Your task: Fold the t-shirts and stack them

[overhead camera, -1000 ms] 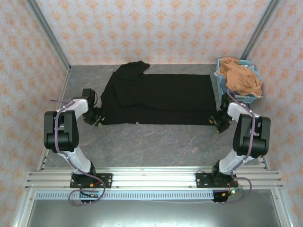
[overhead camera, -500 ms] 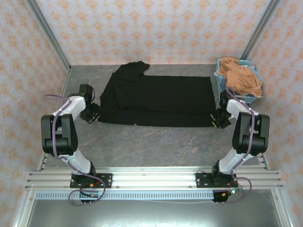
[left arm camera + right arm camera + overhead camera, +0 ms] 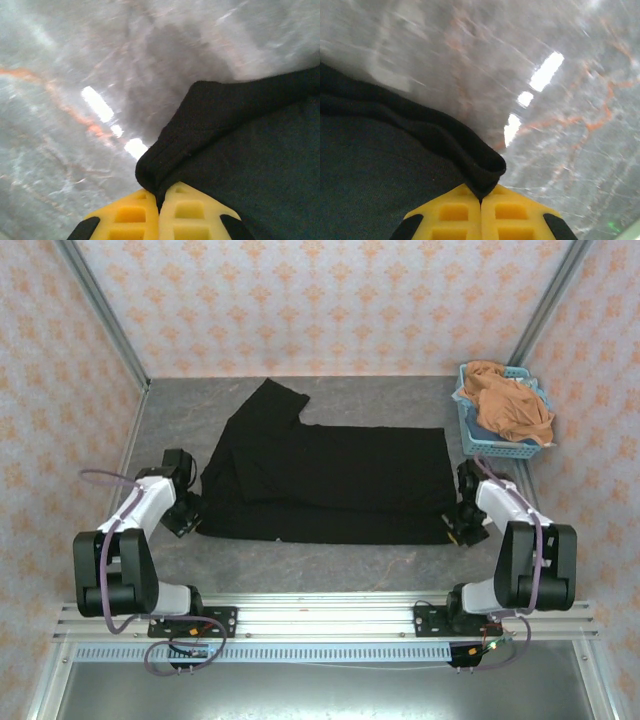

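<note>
Grey table (image 3: 330, 565); low arms, left gripper (image 3: 194, 525), right gripper (image 3: 453, 530) tight on black t-shirt (image 3: 340, 480)

Your black tee (image 3: 330, 480): spread flat mid-scene, long axis left-right, body folded into a long band, one sleeve sticking out toward far left. Both near corners bunched into thick rolled hem. Orange-tan tee (image 3: 510, 408): crumpled heap in basket (image 3: 497, 449), far right, spilling over rim.

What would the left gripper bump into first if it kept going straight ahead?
The black t-shirt: the left gripper pinches its folded edge, so fabric comes first, probably with the grey table just behind it.
</note>
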Robot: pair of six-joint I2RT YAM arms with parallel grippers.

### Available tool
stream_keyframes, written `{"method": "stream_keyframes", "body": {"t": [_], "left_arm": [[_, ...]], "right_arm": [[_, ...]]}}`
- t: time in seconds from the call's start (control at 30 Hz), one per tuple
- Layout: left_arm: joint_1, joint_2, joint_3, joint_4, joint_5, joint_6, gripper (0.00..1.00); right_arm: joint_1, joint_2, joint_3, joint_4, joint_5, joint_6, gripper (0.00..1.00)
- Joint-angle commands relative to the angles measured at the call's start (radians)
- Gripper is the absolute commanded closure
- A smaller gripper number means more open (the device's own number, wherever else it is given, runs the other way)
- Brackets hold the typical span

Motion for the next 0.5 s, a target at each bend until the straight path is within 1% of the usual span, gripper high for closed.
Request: {"method": "stream_keyframes", "body": {"t": [0.0,0.03,0.07,0.1,0.13,0.17,0.2,0.27,0.33,0.37,0.47], "left_arm": [[0.017,-0.066,-0.018,-0.06,-0.139,-0.043,1.0],[0.017,-0.058,-0.015,-0.063,-0.131,-0.047,1.0],[0.017,-0.052,-0.009,-0.068,-0.126,-0.052,0.97],[0.017,-0.055,-0.004,-0.072,-0.125,-0.057,0.86],[0.017,-0.066,0.008,-0.081,-0.131,-0.07,0.7],[0.017,-0.079,0.027,-0.096,-0.139,-0.082,0.56],[0.015,-0.081,0.051,-0.112,-0.144,-0.086,0.49],[-0.005,-0.072,0.114,-0.129,-0.128,-0.092,0.42],[-0.034,-0.061,0.157,-0.11,-0.069,-0.105,0.36],[-0.057,-0.054,0.173,-0.086,-0.03,-0.116,0.35],[-0.144,-0.046,0.184,-0.01,0.051,-0.183,0.36]], "right_arm": [[0.004,-0.039,-0.016,-0.045,0.086,0.043,1.0],[0.005,-0.036,-0.013,-0.051,0.088,0.043,0.96],[0.004,-0.037,-0.005,-0.058,0.093,0.043,0.86],[0.005,-0.045,0.003,-0.068,0.102,0.044,0.77],[0.006,-0.062,0.014,-0.081,0.116,0.047,0.67],[0.006,-0.088,0.029,-0.092,0.127,0.046,0.59],[0.007,-0.113,0.042,-0.096,0.132,0.042,0.54],[0.013,-0.165,0.071,-0.093,0.122,0.026,0.46],[0.025,-0.179,0.088,-0.053,0.072,-0.004,0.43],[0.033,-0.207,0.09,-0.025,0.039,-0.02,0.41],[0.064,-0.19,0.095,0.051,-0.067,-0.049,0.39]]}}
